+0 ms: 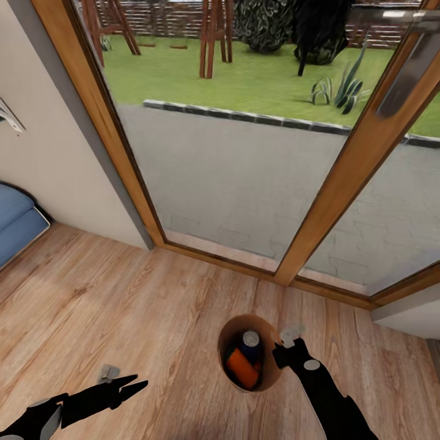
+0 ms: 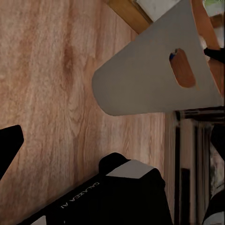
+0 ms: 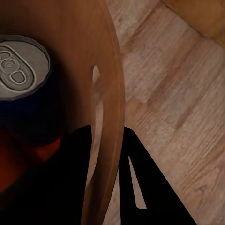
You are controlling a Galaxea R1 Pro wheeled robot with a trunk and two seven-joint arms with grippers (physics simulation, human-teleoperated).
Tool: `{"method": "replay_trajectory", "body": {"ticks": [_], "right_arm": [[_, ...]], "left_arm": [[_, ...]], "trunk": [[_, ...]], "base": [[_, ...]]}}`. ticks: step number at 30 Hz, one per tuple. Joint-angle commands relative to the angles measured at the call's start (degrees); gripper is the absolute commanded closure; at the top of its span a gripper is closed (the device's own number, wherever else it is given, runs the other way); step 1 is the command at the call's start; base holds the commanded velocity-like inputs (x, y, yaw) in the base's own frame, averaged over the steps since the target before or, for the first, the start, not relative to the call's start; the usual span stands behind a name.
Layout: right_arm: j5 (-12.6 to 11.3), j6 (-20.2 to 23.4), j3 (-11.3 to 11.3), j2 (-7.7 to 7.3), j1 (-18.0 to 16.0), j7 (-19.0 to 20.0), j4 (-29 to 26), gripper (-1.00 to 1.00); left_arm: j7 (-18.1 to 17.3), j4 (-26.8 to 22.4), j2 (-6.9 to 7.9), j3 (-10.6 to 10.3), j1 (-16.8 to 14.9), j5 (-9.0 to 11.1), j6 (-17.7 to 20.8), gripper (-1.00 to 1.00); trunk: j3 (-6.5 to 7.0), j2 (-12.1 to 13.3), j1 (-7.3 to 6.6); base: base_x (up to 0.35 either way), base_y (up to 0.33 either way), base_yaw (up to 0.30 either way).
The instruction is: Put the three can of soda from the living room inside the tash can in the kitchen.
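Note:
The tash can (image 1: 244,318), brown inside and white-grey outside (image 2: 140,79), is over the wood floor in front of the glass doors. Inside it a dark blue can of soda (image 1: 250,338) stands with its silver top (image 3: 21,65) up, beside an orange can of soda (image 1: 242,368) lying tilted. My right gripper (image 1: 277,355) is shut on the bin's rim, one finger (image 3: 70,187) inside the wall (image 3: 108,84) and one outside. My left gripper (image 1: 139,382) hangs open and holds nothing, low at the left, apart from the bin.
Wood-framed glass doors (image 1: 342,183) stand close ahead, with a paved yard and lawn beyond. A blue sofa (image 1: 18,220) sits at the left by a pale wall. A grey wall corner (image 1: 409,315) juts in at the right. Plank floor (image 1: 122,305) stretches to the left.

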Motion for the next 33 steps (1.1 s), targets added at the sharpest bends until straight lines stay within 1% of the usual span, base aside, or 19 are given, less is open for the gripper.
{"method": "replay_trajectory", "body": {"ticks": [1, 4, 5, 7, 13, 14, 20, 30, 33], "right_arm": [[-0.86, -0.30, 0.03, 0.01, -0.02, 0.29, 0.00, 1.00], [-2.60, -1.53, -0.02, -0.01, -0.02, 0.34, 0.08, 1.00], [-2.93, -1.79, -0.02, -0.01, -0.02, 0.35, 0.09, 1.00], [-3.27, -3.02, -0.03, -0.01, -0.02, 0.36, 0.10, 1.00], [-3.55, -5.83, -0.03, 0.14, -0.02, 0.28, 0.10, 1.00], [-3.59, -7.20, -0.03, 0.30, -0.11, 0.28, 0.11, 1.00], [-3.64, -8.81, -0.03, 0.52, -0.27, 0.25, 0.10, 1.00], [-3.69, -9.70, -0.03, 0.60, -0.28, 0.27, 0.19, 1.00], [-3.69, -9.71, -0.03, 0.60, -0.28, 0.27, 0.19, 1.00]], "left_arm": [[-0.34, -0.01, 0.02, 0.01, 0.00, 0.02, -0.02, -1.00], [-1.37, -0.06, 0.08, 0.09, 0.00, 0.11, -0.07, -1.00], [-1.55, -0.06, 0.09, 0.10, 0.00, 0.12, -0.09, -1.00], [-1.73, -0.07, 0.10, 0.12, 0.00, 0.15, -0.14, -1.00], [-1.94, -0.07, 0.04, 0.13, 0.00, 0.25, -0.17, -1.00], [-1.96, -0.08, -0.05, 0.13, 0.00, 0.25, -0.15, -1.00], [-2.10, -0.07, -0.06, 0.20, 0.00, 0.30, -0.10, -1.00], [-4.49, -0.07, 0.08, 0.19, 0.00, 0.31, -0.08, -1.00], [-5.41, -0.07, 0.10, 0.21, 0.00, 0.32, -0.08, -1.00]], "trunk": [[-0.18, -0.42, 0.22], [-0.72, -1.62, 0.88], [-0.90, -2.02, 1.10], [-0.90, -2.02, 1.10], [-0.90, -2.02, 1.10], [-1.08, -2.42, 1.32], [-2.16, -4.83, 2.64], [-3.95, -8.84, 4.84], [-3.95, -8.84, 4.84]], "base": [[0.000, 0.000, 0.000], [0.000, 0.000, 0.000], [0.000, 0.000, 0.000], [0.000, 0.000, 0.000], [0.000, 0.000, 0.000], [0.000, 0.000, 0.000], [0.000, 0.000, 0.000], [0.000, 0.000, 0.000], [0.000, 0.000, 0.000]]}}
